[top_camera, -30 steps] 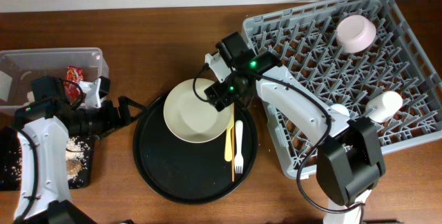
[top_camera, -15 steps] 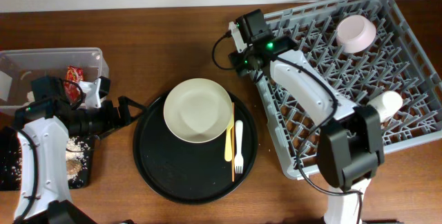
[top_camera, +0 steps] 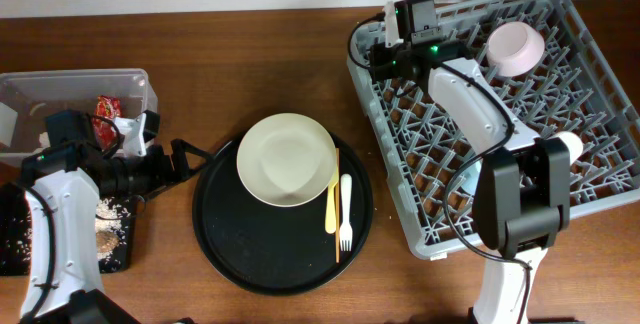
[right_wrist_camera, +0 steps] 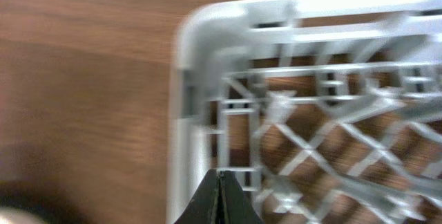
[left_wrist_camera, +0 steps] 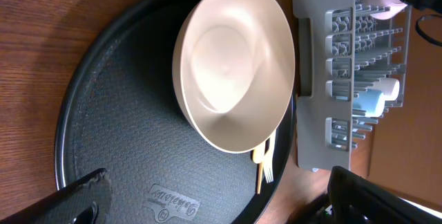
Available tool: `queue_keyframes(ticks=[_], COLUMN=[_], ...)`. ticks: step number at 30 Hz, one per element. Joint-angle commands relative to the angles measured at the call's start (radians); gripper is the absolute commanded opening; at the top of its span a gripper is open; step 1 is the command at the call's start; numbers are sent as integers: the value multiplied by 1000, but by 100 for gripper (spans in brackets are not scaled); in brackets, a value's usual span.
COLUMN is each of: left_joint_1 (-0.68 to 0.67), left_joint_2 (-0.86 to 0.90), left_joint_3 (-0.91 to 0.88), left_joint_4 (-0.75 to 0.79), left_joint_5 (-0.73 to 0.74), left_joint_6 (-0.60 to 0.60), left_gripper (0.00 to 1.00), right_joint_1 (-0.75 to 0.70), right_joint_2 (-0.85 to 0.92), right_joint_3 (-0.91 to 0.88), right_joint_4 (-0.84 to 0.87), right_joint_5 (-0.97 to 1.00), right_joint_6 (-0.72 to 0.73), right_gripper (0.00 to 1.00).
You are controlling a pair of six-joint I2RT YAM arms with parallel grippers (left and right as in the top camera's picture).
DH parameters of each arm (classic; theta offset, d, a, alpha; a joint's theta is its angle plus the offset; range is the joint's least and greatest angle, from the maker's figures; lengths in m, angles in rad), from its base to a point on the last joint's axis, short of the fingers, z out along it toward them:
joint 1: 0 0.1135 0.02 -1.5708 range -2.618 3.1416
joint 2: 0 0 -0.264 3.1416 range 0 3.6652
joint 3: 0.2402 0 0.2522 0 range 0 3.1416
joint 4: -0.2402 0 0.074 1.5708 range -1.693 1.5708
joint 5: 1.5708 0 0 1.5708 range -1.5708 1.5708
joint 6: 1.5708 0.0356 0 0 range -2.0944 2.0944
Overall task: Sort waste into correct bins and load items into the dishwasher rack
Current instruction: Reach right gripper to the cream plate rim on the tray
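Note:
The large cream plate (top_camera: 287, 159) lies on the round black tray (top_camera: 250, 254), with the thin yellow utensil (top_camera: 332, 204) and the white fork (top_camera: 345, 214) beside it on the right. The grey dishwasher rack (top_camera: 400, 204) holds the pink bowl (top_camera: 516, 47) and the small cream cup (top_camera: 560, 151); the light blue cup (left_wrist_camera: 369, 103) shows in the left wrist view. My right gripper (top_camera: 375, 54) hovers over the rack's far left corner (right_wrist_camera: 207, 30), shut with nothing in it (right_wrist_camera: 219, 177). My left gripper (top_camera: 190, 156) stands open at the tray's left edge, empty (left_wrist_camera: 221, 207).
A clear tub (top_camera: 75, 84) at the far left holds a red wrapper (top_camera: 106, 107) and white tissue. In front of it a shallow black tray (top_camera: 120, 249) carries rice grains (top_camera: 108, 214). Bare wooden table lies between the round tray and the rack.
My right gripper left the plate's right rim, moved level away and right to the rack's far left corner, and shut empty. The left arm has not moved.

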Motion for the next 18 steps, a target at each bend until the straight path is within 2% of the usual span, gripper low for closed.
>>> queue_keyframes(ticks=[1, 4, 10, 18], left_joint_1=[5, 5, 5, 5], left_joint_2=[3, 3, 3, 3], left_joint_3=[13, 13, 13, 13], left_joint_4=[-1, -1, -1, -1], left_joint_5=[6, 6, 6, 6], left_joint_6=[3, 3, 3, 3], left_gripper=[100, 99, 99, 99], right_joint_1=[39, 71, 74, 68], right_joint_2=[8, 45, 125, 125], right_joint_3=[25, 23, 24, 24], right_joint_4=[-28, -40, -20, 51], right_joint_5=[-120, -108, 183, 193], right_joint_6=[-27, -104, -105, -104], right_gripper=[4, 4, 4, 4])
